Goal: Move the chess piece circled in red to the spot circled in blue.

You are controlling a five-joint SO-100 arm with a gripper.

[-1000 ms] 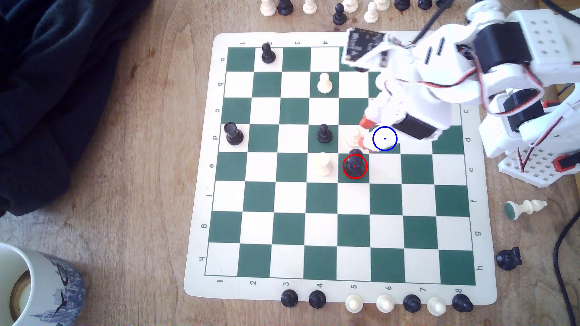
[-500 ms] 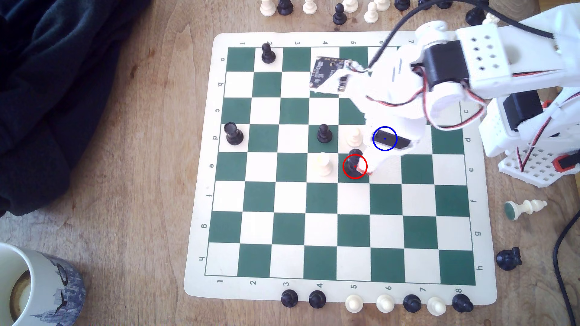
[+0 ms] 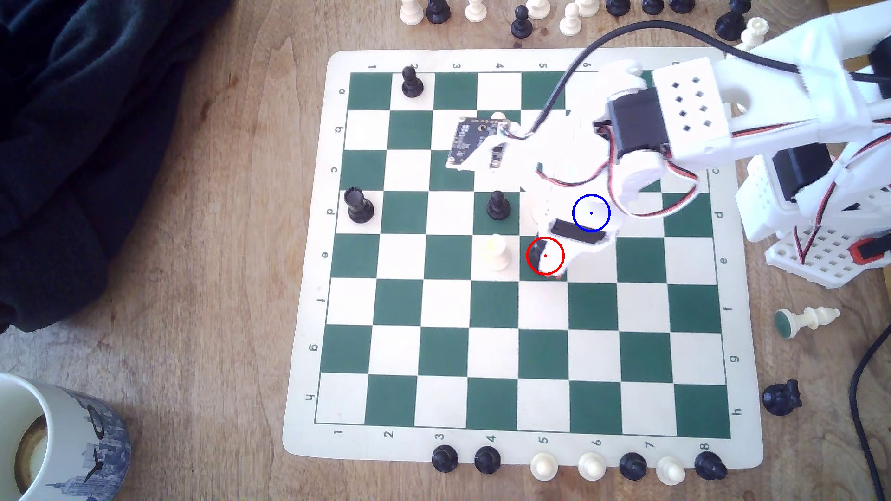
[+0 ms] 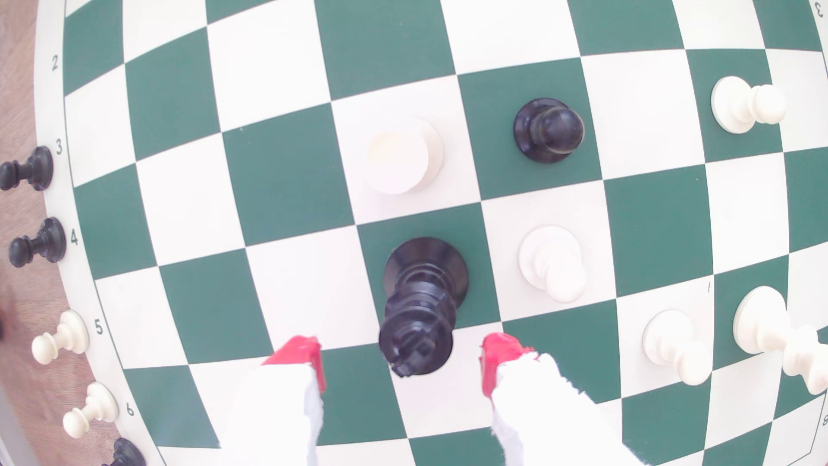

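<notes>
Gripper (image 3: 554, 270) first, as I read it from the exterior view: it sits at the centre right of the frame, over the red-ringed green square, with the white arm (image 3: 684, 120) running in from the upper right. From here I can make out just a dark sliver of the chess piece circled in red (image 3: 536, 253) at the ring's left edge, the rest lying under the white finger housing. The spot circled in blue (image 3: 591, 212) is the next green square diagonally up and to the right, and the gripper body covers it. A black pawn (image 3: 497, 206) stands to the upper left of the red ring, a white piece (image 3: 496, 251) directly left of it.

On the wrist view, I see the gripper (image 4: 403, 358) with its red-tipped fingers (image 4: 298, 351) spread apart on either side of the black piece (image 4: 419, 309), a clear gap on both sides. That piece stands upright on its green square.
</notes>
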